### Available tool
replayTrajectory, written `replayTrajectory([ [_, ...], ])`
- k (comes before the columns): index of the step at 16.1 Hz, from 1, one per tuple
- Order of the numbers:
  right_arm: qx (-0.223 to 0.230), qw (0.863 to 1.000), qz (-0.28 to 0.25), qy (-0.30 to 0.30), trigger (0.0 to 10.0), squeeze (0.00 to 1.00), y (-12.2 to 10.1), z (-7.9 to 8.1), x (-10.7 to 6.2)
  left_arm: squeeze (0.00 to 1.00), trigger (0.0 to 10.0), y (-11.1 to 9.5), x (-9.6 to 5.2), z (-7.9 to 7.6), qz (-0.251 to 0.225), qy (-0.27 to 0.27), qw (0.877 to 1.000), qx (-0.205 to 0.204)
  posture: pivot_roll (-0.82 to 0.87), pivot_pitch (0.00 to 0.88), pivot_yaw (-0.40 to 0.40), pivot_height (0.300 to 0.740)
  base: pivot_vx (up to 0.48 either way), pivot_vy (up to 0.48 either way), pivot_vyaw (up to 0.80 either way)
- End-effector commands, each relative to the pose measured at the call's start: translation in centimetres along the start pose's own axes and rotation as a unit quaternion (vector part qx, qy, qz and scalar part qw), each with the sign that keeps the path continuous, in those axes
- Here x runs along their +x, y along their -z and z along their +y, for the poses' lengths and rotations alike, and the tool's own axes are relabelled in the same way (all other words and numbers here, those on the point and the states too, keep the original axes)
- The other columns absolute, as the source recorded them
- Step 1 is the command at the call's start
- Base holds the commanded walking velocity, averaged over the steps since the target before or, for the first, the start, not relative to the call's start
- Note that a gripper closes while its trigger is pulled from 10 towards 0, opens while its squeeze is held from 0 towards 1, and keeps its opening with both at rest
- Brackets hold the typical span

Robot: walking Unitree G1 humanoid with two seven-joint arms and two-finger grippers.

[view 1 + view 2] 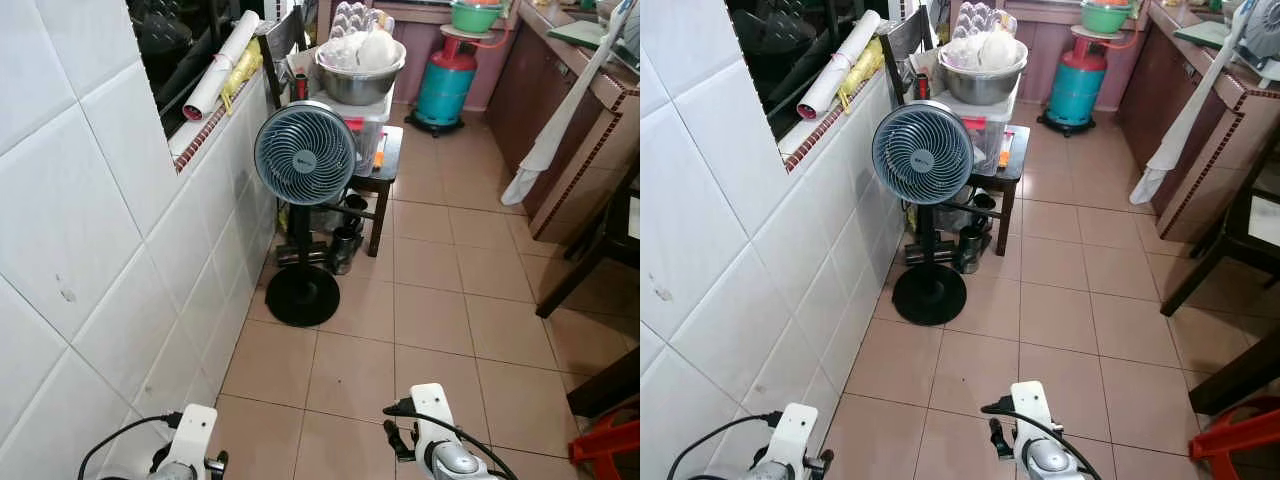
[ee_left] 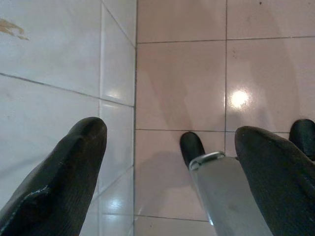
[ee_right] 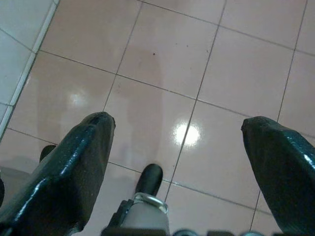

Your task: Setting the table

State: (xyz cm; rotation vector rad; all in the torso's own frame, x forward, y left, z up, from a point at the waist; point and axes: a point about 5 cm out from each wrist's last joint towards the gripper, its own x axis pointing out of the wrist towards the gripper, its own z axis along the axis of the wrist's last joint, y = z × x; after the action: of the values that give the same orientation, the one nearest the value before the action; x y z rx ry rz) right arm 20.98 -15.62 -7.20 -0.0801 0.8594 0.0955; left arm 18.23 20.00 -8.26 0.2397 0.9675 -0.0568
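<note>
Floor (image 1: 430,320): pinkish tiles, glossy, with a light glare under both my wrists; it runs past the fan toward the far end of the room.
Wall (image 1: 90,250): white tiles, just left of the fan, with a dark window opening above and a white roll (image 1: 222,62) on its ledge.
Counter (image 1: 570,110): brown cabinets, well right of the fan, a white cloth (image 1: 555,125) hanging down its front.
Fan (image 1: 304,155): grey standing fan on a round black base, on the floor close to the wall.
Stool (image 1: 385,170): dark, just behind the fan, carrying a clear plastic box (image 1: 365,125).
Gas cylinder (image 1: 446,82): teal, well beyond the fan near the far wall, with a green bowl (image 1: 475,15) on top of it.
Basin (image 1: 359,75): steel, on the box behind the fan, holding pale rounded things I cannot identify.
Cups (image 1: 343,245): dark, on the floor under the stool, beside the fan's pole.
Tableware: the basin and cups behind the fan and the green bowl are the only dishes I can make out.
Left gripper (image 2: 167,167): hanging low over the floor by the wall, well before the fan, my fingers (image 2: 64,182) spread apart and holding nothing.
Right gripper (image 3: 187,162): over bare floor before the fan, fingers (image 3: 74,172) wide apart, nothing between them.
</note>
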Motion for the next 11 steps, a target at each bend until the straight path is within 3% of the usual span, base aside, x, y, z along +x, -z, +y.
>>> replayTrajectory([
  [1, 0.014, 1.000, 0.012, 0.005, 10.0, 0.00, 0.5, 0.0, -0.1, 0.00, 10.0, -0.4, 0.0, 0.4, -0.006, -0.005, 1.000, 0.004, 0.14, 0.000, -0.021, 0.740, 0.000, 0.000, 0.00],
  [4, 0.032, 0.999, 0.012, 0.005, 10.0, 0.00, 0.5, 0.4, 0.0, 0.00, 10.0, -0.6, 0.1, 0.8, -0.007, -0.008, 1.000, 0.006, 0.13, 0.000, 0.011, 0.740, 0.000, 0.000, 0.00],
  [7, 0.049, 0.999, 0.015, 0.019, 10.0, 0.00, 0.9, 0.0, -0.2, 0.00, 10.0, -1.1, 0.0, 2.0, -0.012, -0.018, 0.999, -0.023, 0.11, 0.000, 0.028, 0.740, 0.000, 0.000, 0.00],
  [11, 0.063, 0.997, 0.013, 0.033, 10.0, 0.00, 0.7, -0.7, -0.1, 0.00, 10.0, -2.3, 0.3, 1.2, -0.021, -0.008, 0.998, -0.058, 0.09, 0.000, 0.016, 0.740, 0.000, 0.000, 0.00],
])
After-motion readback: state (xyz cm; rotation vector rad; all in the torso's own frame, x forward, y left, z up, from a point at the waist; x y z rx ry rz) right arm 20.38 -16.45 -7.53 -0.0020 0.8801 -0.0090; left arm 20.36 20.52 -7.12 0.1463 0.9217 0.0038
